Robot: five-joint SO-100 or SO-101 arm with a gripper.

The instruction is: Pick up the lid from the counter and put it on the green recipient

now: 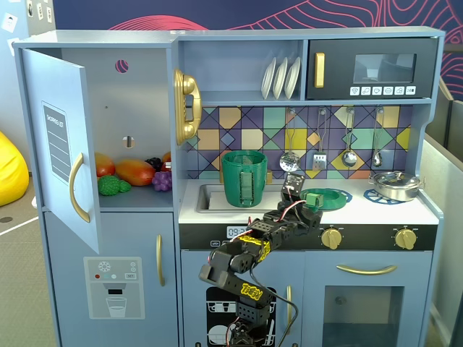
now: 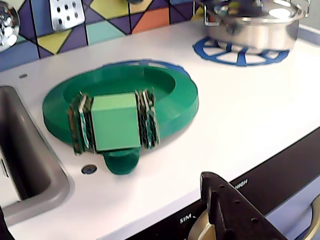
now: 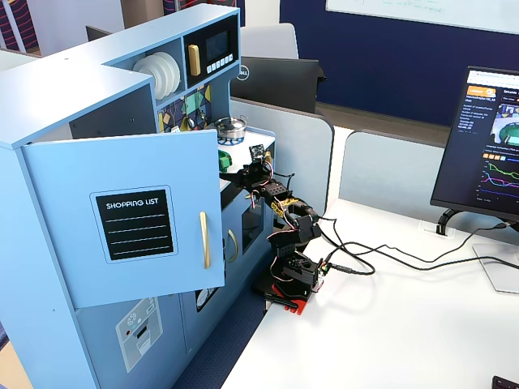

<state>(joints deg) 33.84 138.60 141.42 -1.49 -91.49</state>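
Lid (image 2: 170, 95) flat on the white counter (image 2: 240, 125), centre-left of the wrist view, atop a blue burner print. Jaws pinching its light-green knob (image 2: 116, 121) from both sides. Pot (image 1: 244, 178) left of it in a fixed view, in the sink (image 1: 206, 199). Silver pot (image 2: 255, 22) upper right.

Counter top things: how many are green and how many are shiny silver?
Green: 2, the tall green plastic pot and the flat round green plastic lid.
Silver: 1, the low shiny metal pot.
Total: 3.
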